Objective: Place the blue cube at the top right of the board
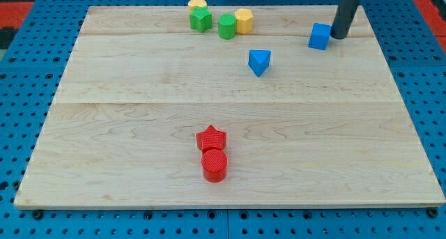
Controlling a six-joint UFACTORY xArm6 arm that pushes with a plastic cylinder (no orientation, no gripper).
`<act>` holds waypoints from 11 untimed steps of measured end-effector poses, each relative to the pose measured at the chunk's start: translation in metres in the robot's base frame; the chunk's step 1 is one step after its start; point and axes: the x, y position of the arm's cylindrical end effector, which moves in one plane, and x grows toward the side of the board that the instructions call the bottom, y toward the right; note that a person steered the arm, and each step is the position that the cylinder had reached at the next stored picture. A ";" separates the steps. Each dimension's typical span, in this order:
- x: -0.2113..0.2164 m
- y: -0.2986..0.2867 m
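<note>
The blue cube (319, 36) sits on the wooden board (139, 127) near the view's top right. My tip (339, 36) is at the end of the dark rod, just to the right of the cube, almost touching its right side. A second blue block, a triangular prism (259, 61), lies lower and to the left of the cube.
A cluster at the view's top centre holds a yellow block (197, 3), a green star-like block (201, 19), a green cylinder (226, 26) and a yellow hexagonal block (244, 20). A red star (211, 138) and red cylinder (214, 164) sit touching at the lower centre.
</note>
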 end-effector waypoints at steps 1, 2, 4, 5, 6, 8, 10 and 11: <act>0.052 0.006; 0.042 -0.012; -0.017 0.013; 0.027 -0.001; 0.040 -0.044; -0.007 -0.049; 0.108 -0.049; 0.163 -0.103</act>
